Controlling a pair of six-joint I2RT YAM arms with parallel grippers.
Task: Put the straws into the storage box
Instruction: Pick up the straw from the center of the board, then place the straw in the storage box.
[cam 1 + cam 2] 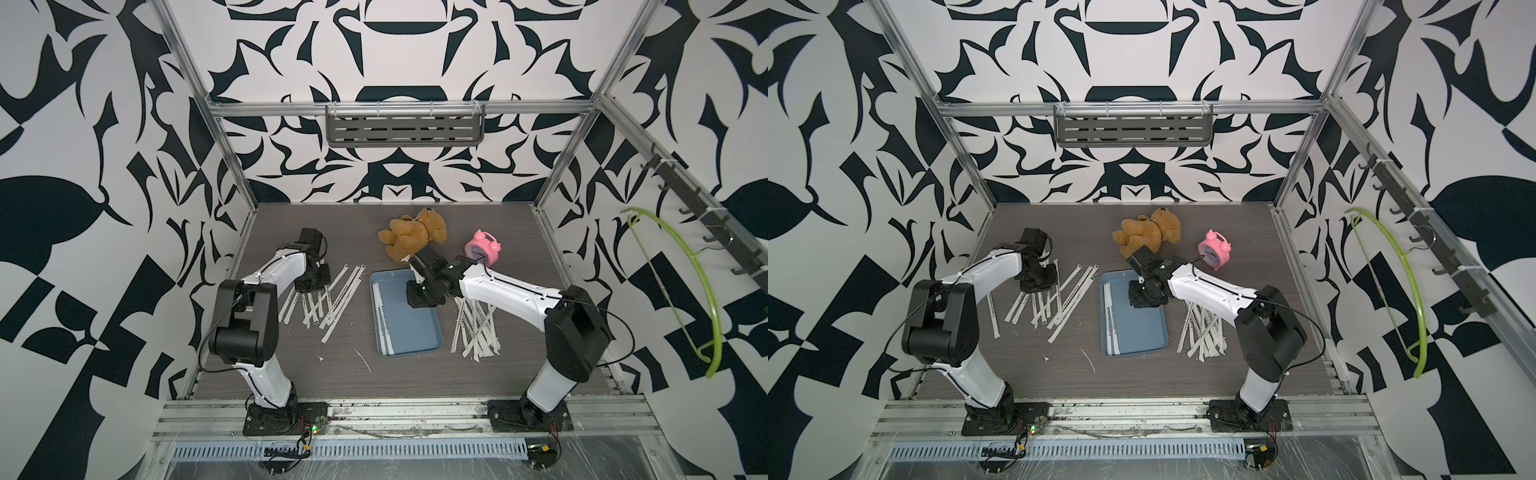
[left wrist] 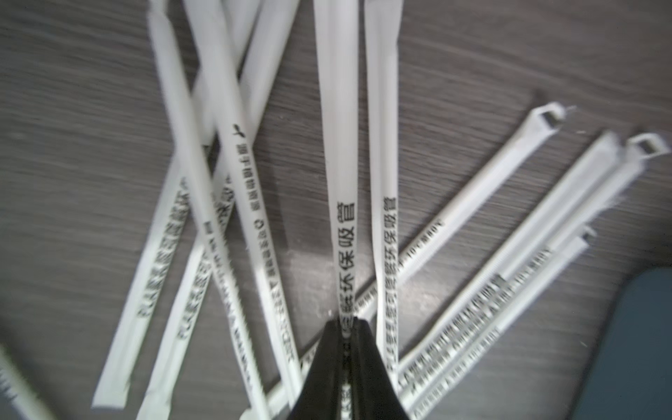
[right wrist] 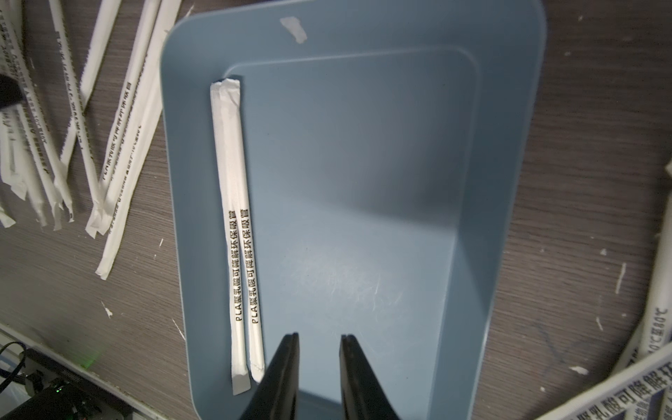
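Observation:
The blue-grey storage box [image 1: 415,332] [image 1: 1142,328] lies at mid-table with two straws [image 3: 232,218] along one long wall. Several more straws lie fanned on the table to its left [image 1: 328,299] [image 1: 1059,299], and another pile lies to its right [image 1: 473,328] [image 1: 1202,332]. My left gripper [image 2: 347,322] is down in the left pile, shut on one straw [image 2: 345,254] that runs out between its fingers. My right gripper [image 3: 320,336] hangs open over the box's far end, with nothing between its fingers and bare box floor [image 3: 363,182] below.
A brown teddy bear [image 1: 413,237] and a pink alarm clock [image 1: 482,247] stand behind the box. Small white scraps [image 1: 361,359] lie on the table in front. A grey slotted shelf [image 1: 405,124] hangs on the back wall and a green hanger [image 1: 702,291] on the right wall.

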